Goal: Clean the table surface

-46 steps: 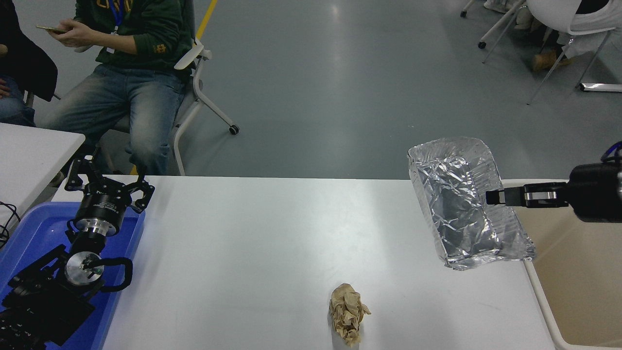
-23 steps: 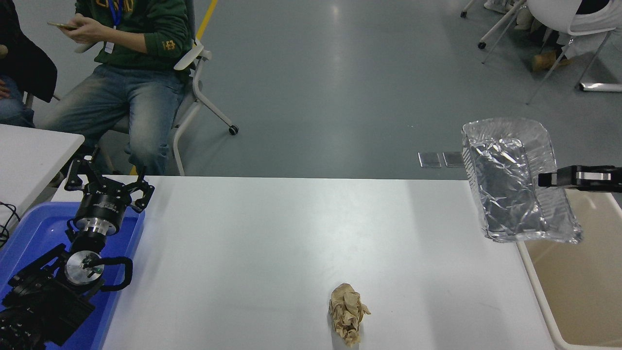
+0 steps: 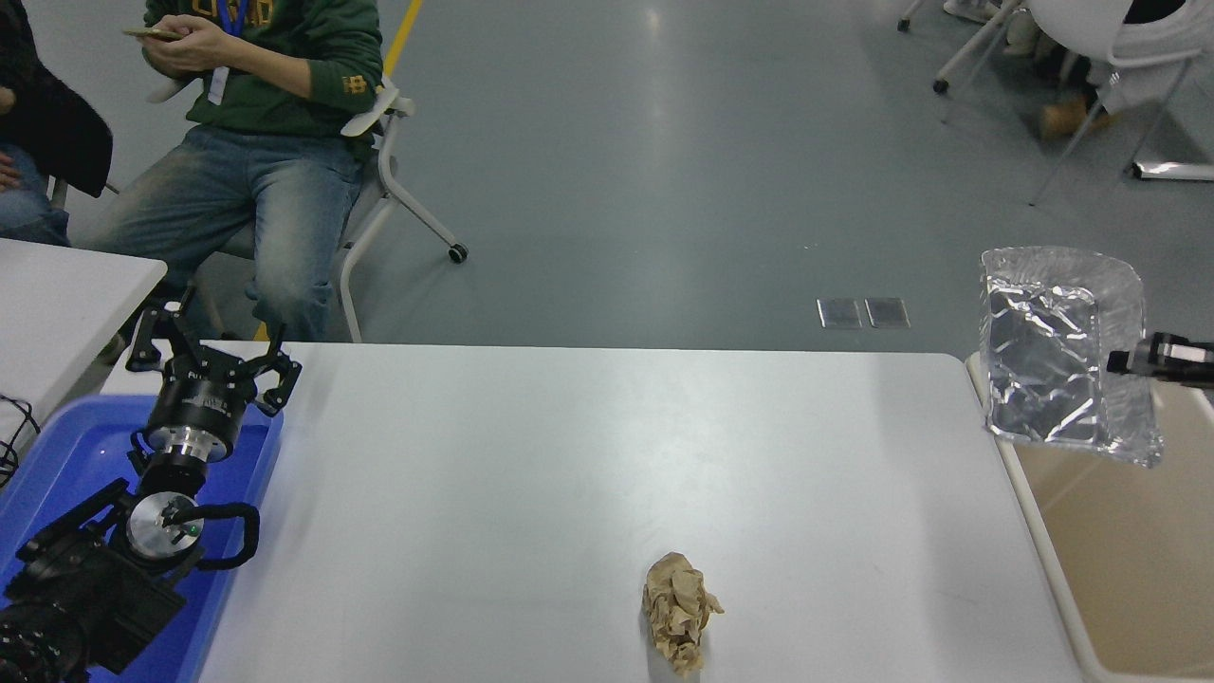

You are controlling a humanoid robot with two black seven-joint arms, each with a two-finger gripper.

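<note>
Desk surface [image 3: 531,455]: a wide, matte white, smooth top with rounded corners is seen filling the middle of the view.
Paper wad [image 3: 678,612]: a crumpled tan ball with rough creases is left lying near the desk's near edge, right of centre.
Foil tray [image 3: 1062,356]: a thin, crinkled, shiny aluminium tray, roughly rectangular with a bent rim, is held tilted in the air past the desk's right end, above the bin.
Right end effector [image 3: 1124,362]: only the black tip is seen entering from the right edge; it is pinched on the foil tray's right rim.
Bin [image 3: 1119,569]: a beige container with a pale rim is set just beside the desk's right edge, with its top open.
Left end effector [image 3: 211,356]: black linked fingers are spread apart; it is parked at the lower left over the blue tray.
Blue tray [image 3: 57,455]: glossy blue plastic, resting at the desk's left end.
Person [image 3: 256,114]: seated on a white chair at the far left, in a green top and faded jeans.
</note>
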